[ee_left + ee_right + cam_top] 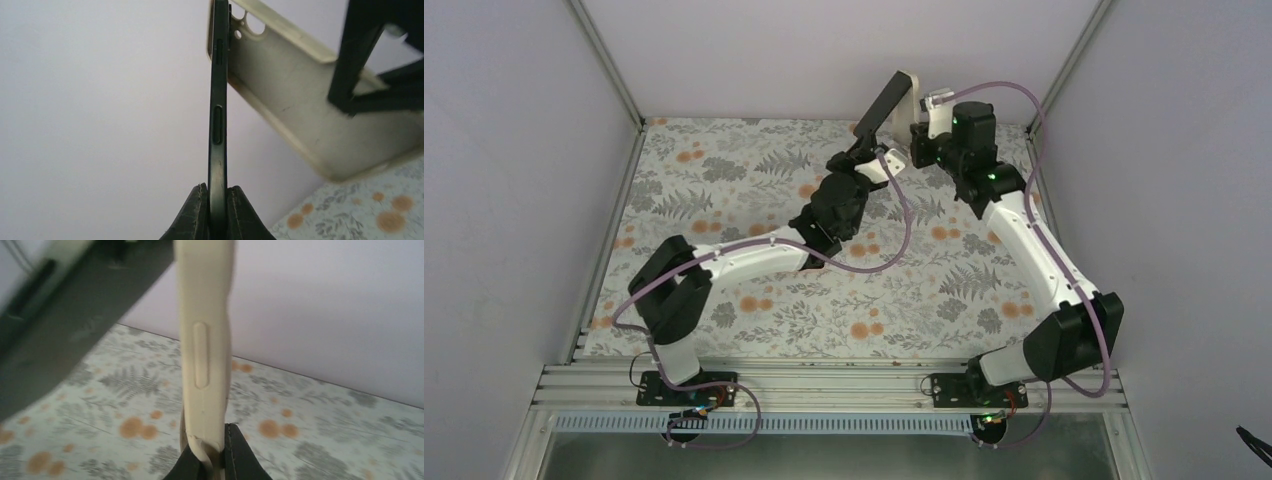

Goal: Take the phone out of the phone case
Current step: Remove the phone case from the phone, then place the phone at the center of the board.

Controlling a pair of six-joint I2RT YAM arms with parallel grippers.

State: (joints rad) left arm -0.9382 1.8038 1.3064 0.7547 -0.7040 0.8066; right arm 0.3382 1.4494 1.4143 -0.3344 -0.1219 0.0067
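Black phone [218, 125] clamped in left claw [218, 192], cream case [204, 340] clamped in right claw [210, 442]

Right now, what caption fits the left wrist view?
Left gripper clamps the slim black phone edge-on, while the cream plastic phone case tilts away beside it.

Phone [218, 125]: black, faintly glossy.
Case [204, 340]: plain cream.
Cloth [754, 170]: off-white, printed with grey fern leaves and orange flowers.
Arms [744, 258]: white links, black joints, green lights on the right one.
Cables [908, 222]: purple.
Walls [824, 50]: plain pale lilac-grey.
Rails [824, 385]: silver, along the near edge.
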